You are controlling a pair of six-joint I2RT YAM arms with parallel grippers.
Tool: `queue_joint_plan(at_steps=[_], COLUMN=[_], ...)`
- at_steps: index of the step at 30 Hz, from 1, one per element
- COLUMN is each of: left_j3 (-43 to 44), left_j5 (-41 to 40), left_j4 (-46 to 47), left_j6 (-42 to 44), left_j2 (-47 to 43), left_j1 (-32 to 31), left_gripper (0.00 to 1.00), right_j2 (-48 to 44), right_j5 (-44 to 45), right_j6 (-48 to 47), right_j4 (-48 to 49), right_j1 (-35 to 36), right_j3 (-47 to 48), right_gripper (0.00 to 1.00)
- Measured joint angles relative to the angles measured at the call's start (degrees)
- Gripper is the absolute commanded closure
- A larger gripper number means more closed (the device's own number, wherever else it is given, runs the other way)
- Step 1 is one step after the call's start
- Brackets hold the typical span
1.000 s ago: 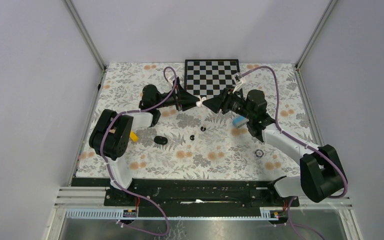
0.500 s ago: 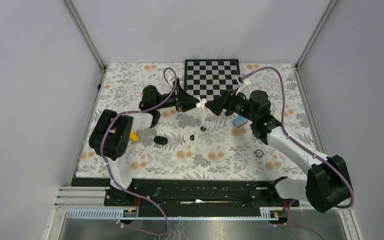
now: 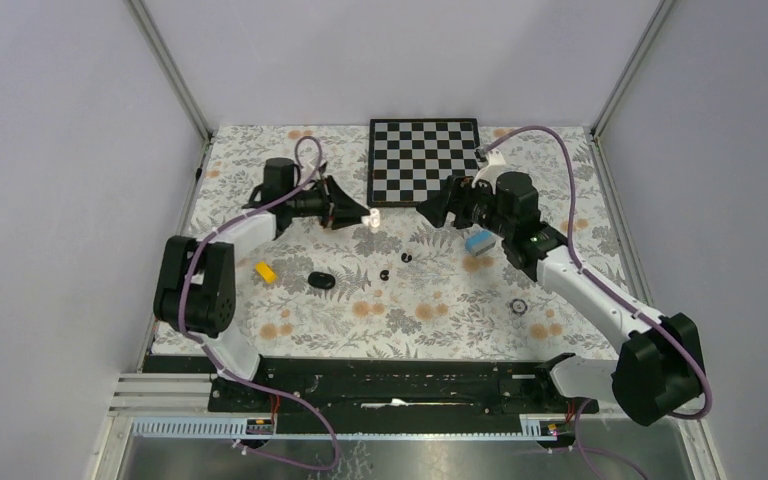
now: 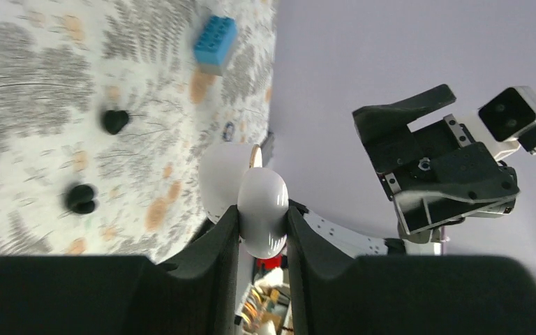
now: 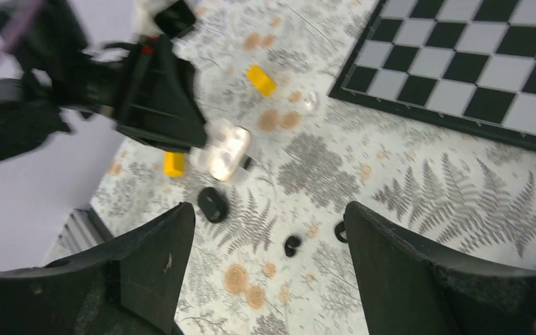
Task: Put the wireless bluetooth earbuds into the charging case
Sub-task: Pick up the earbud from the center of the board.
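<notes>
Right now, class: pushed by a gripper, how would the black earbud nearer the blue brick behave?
The black earbud looks rounded, so it would probably roll or skid. It is far smaller than the blue brick, so likely light and hard to pinch.

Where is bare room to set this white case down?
Free: the near mat between the black oval lump and the small ring; also the chessboard. Crowded: mid-mat around the black earbuds and blue block.
</notes>
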Motion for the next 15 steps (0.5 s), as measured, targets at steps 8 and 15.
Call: queue_joint_plan(at_steps=[8, 15], left_j3=[0.4, -2.8], left_j5=[-2.1, -3.1], left_j4=[-20.4, -32.6], left_j6=[17.2, 25.4], left_j2=[-6.0, -11.3], left_j1=[9.3, 15.3], left_gripper=[1.00, 1.00], right_j2=[8.8, 22.2], right_j5=[8.8, 13.1], right_j6=[-4.6, -8.8], right_j4=[-9.3, -15.0], right_j1=[4.9, 11.5], right_j3=[4.7, 16.1], right_gripper=[0.32, 0.40])
